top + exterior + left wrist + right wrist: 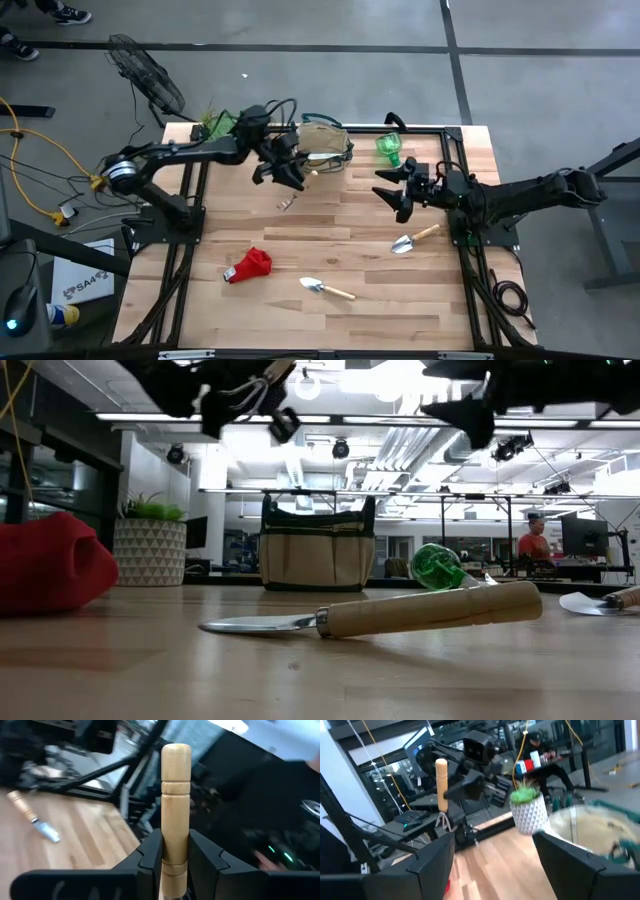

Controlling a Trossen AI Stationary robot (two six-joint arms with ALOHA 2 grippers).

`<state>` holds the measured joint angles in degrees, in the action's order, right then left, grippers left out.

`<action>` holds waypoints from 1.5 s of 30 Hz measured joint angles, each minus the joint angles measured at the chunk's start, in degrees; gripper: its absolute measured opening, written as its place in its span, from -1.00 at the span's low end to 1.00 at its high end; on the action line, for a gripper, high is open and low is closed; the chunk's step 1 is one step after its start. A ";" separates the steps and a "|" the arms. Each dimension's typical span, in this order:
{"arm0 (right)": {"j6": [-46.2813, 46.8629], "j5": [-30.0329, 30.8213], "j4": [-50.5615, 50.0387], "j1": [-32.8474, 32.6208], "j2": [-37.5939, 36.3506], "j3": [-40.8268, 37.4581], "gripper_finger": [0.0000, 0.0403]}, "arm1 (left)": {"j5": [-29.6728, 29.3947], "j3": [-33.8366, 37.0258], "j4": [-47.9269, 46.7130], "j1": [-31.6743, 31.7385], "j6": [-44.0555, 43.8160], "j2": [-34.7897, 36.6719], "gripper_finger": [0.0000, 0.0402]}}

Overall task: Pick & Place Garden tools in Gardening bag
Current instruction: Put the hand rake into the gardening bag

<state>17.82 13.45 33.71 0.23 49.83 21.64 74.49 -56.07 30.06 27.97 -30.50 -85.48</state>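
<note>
The small round beige fabric gardening bag [322,141] with dark green trim stands at the far edge of the pale wooden table [330,325], between a green plant in a white patterned pot [149,543] at the far left corner and a translucent green plastic piece [388,148] to its right. Just in front of the bag, the left gripper [292,172] hovers above the table with its jaws closed on a tool with a pale turned wooden handle [175,805], which sticks out upright between the dark fingers [151,856] in the left wrist view; the tool's other end is forked metal. That metal end hangs in the air below that gripper. The right gripper [396,189] hangs over the table's right half, its jaws spread wide and holding nothing. 2 silver-bladed trowels with pale wooden handles lie flat: 1 [414,239] near the right gripper, the other [326,288] nearer the front. A crumpled red cloth piece [249,265] lies left of that second trowel, apart from it.
</note>
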 joint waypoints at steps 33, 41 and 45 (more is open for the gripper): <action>1.86 7.01 -13.77 -3.99 18.57 29.58 0.35 | 5.61 -22.67 -0.17 -2.08 5.96 -16.78 -0.67; 3.59 8.90 -7.41 -4.64 21.41 29.58 0.35 | 5.43 -22.67 -0.13 -2.10 7.30 -16.80 -0.67; 4.76 9.09 -4.28 -4.64 23.98 29.58 0.35 | 4.41 -22.67 -0.15 -2.09 7.74 -16.78 -0.67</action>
<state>22.59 22.55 29.44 -4.40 73.81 51.22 78.90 -78.74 29.91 25.88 -22.76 -102.26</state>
